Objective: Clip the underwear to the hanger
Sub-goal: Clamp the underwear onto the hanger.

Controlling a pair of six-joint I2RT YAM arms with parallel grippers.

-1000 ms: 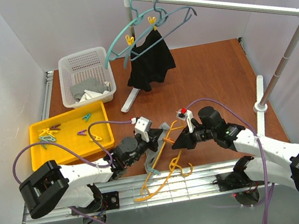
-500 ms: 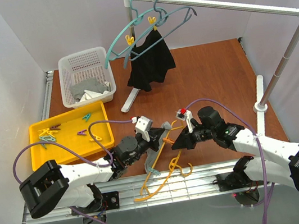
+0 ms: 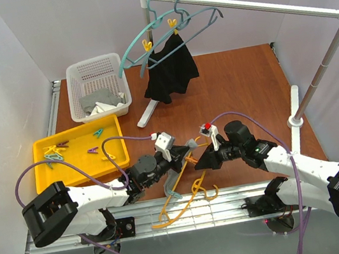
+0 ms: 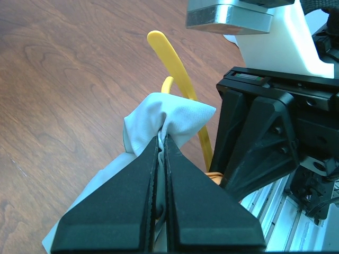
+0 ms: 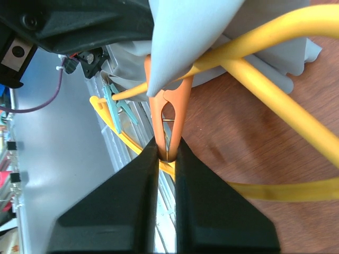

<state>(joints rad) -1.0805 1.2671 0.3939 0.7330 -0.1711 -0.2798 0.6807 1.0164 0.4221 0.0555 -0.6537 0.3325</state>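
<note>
Two sets of jaws are meeting tip to tip near the front edge of the wooden table (image 3: 240, 83). The left jaws are pressing fully together on a bunched fold of the underwear (image 4: 172, 117), and the pale grey cloth is puffing out above their tips and trailing down along their left side. The hanger (image 4: 177, 63), thin and yellow-orange, is running just behind that fold, its rounded end poking out above the cloth. The right jaws are closing tightly on the handle end of an orange clip (image 5: 168, 108), squeezing it between their black tips. The clip's other end is reaching the edge of the cloth where the hanger's bar is crossing, and whether it is biting onto the fabric I cannot tell. A teal clip (image 5: 117, 108) is sitting on a thinner part of the hanger, just left of the orange one. From above, the hanger is lying slanted across the table's front edge, between the two arms. Farther back on the left, a yellow tray (image 3: 81, 159) is holding several loose clips, and a white basket (image 3: 77, 83) behind it is holding grey cloth. A black garment (image 3: 170, 72) is hanging from a teal hanger (image 3: 134, 44) on the white rack (image 3: 253, 5).
</note>
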